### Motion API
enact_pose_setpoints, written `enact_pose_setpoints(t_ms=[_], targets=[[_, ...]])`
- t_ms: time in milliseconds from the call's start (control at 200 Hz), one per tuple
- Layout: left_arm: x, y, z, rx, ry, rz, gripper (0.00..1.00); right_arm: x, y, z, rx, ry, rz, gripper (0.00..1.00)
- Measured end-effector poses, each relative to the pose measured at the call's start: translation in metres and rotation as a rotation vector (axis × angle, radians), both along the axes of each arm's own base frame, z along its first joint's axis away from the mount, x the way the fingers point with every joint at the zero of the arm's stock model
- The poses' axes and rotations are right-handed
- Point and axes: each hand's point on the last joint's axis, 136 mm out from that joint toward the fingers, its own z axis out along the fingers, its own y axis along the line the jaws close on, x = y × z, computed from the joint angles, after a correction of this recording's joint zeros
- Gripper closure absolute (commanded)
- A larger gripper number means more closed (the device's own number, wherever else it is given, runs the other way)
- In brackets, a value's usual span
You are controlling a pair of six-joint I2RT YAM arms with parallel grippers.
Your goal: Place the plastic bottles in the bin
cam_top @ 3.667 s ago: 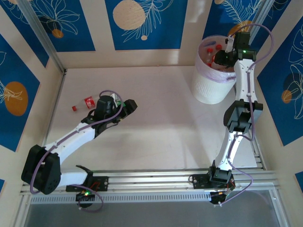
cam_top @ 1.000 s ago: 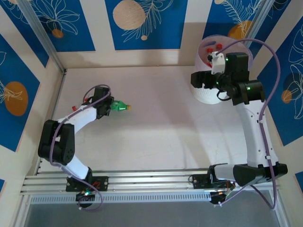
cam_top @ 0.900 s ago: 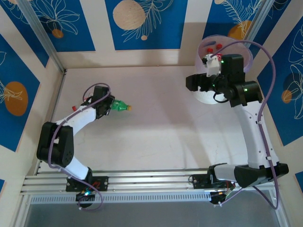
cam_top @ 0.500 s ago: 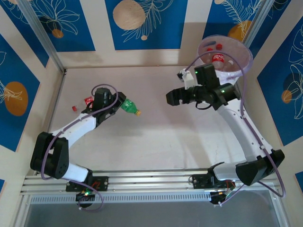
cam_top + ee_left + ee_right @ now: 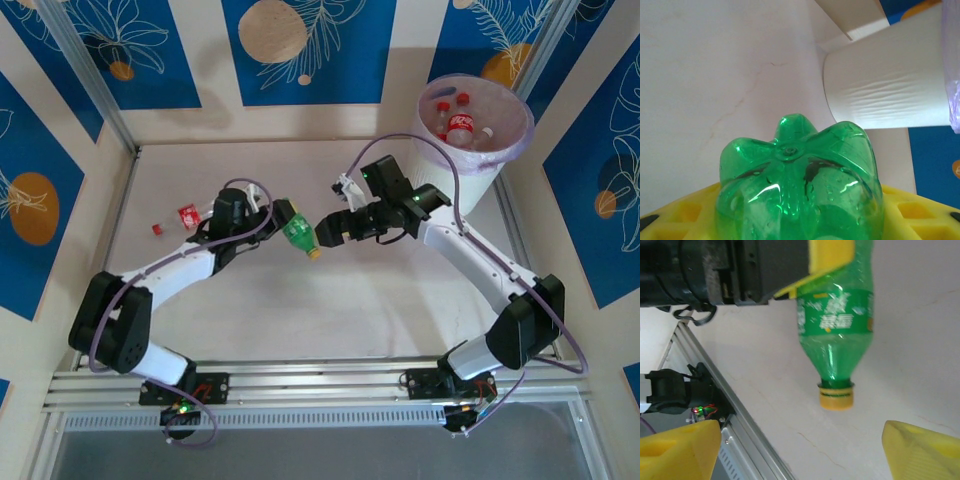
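two pincers of mine face each other: my left gripper (image 5: pixel 277 213) clamps the small green plastic bottle with yellow cap (image 5: pixel 298 233), my right gripper (image 5: pixel 330 228) gapes wide near that cap.

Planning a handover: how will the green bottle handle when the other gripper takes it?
The green bottle looks empty, only droplets inside, so probably light. Its thin plastic may dent under a hard squeeze. Smooth and round, it could swivel in the left gripper, which grips only its base end.
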Motion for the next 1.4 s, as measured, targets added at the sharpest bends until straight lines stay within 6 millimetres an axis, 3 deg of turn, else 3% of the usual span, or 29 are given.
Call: enact_pose_setpoints(t_ms=[250,450,655,920,1070,1250,1396], targets=[[-0.01,-0.024,-0.004,-0.029,-0.002,-0.086,0.95,-0.001,0.016,-0.008,0.033,0.037,0.03,0.14],[-0.008,-0.029,0.006,-0.051,-0.029,-0.099,0.95,0.004,0.019,-0.035,-0.029,0.074,0.021,0.14],[-0.009,-0.03,0.008,-0.055,-0.031,-0.104,0.96,0.011,0.018,-0.046,-0.07,0.065,-0.003,0.15],[-0.016,-0.038,0.013,-0.07,-0.035,-0.131,0.95,0.02,0.019,-0.066,-0.1,0.075,-0.027,0.24],[-0.017,-0.038,0.018,-0.079,-0.046,-0.132,0.95,0.023,0.021,-0.067,-0.093,0.069,-0.035,0.31],[-0.016,-0.038,0.019,-0.084,-0.047,-0.127,0.83,0.025,0.023,-0.065,-0.081,0.069,-0.039,0.39],[-0.015,-0.038,0.019,-0.083,-0.047,-0.124,0.54,0.025,0.023,-0.064,-0.076,0.071,-0.04,0.45]])
